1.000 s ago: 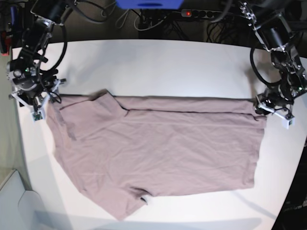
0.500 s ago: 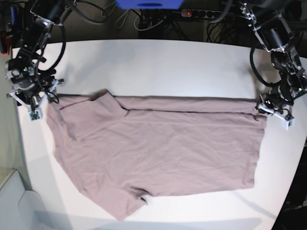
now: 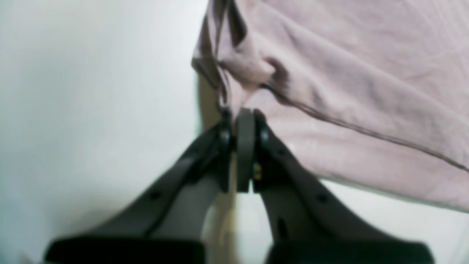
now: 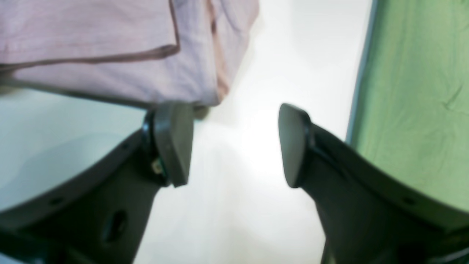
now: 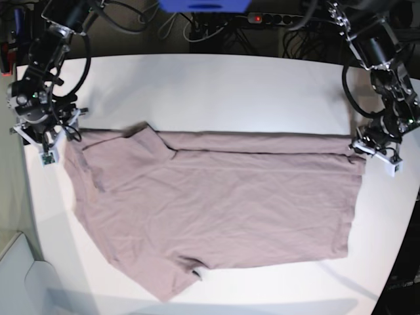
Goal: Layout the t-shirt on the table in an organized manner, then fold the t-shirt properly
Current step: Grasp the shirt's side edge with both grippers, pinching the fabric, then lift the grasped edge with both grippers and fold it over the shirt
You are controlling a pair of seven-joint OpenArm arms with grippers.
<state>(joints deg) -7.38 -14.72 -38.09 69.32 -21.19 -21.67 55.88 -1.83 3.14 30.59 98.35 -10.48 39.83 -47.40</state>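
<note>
The t-shirt (image 5: 210,207) lies flat on the table (image 5: 216,92), spread over the middle and the near half of it. Its far edge is a long straight fold line that runs from one side to the other. In the base view the right edge is nearly straight, the left edge goes slanting toward the near side, and one sleeve points to the near edge of the table. The fabric has only small wrinkles.

At the far right corner of the shirt in the base view is the left gripper (image 5: 365,147). In the left wrist view its jaws are pressed together and a bunched piece of the shirt's corner (image 3: 234,79) is pinched between them, so the left gripper (image 3: 244,124) holds the cloth there. The hem (image 3: 366,130) runs away from this point as a dark line.

The right gripper (image 5: 54,146) is at the far left corner of the shirt in the base view. Its jaws stand wide apart and hold nothing. In the right wrist view one fingertip (image 4: 172,141) is just beside the folded edge of the shirt (image 4: 110,55); whether it touches, I cannot tell. Between the fingertips only bare table (image 4: 238,176) shows. A green surface (image 4: 414,91) lies beyond the table edge.

Behind the shirt's far edge the table is free over a wide band.
</note>
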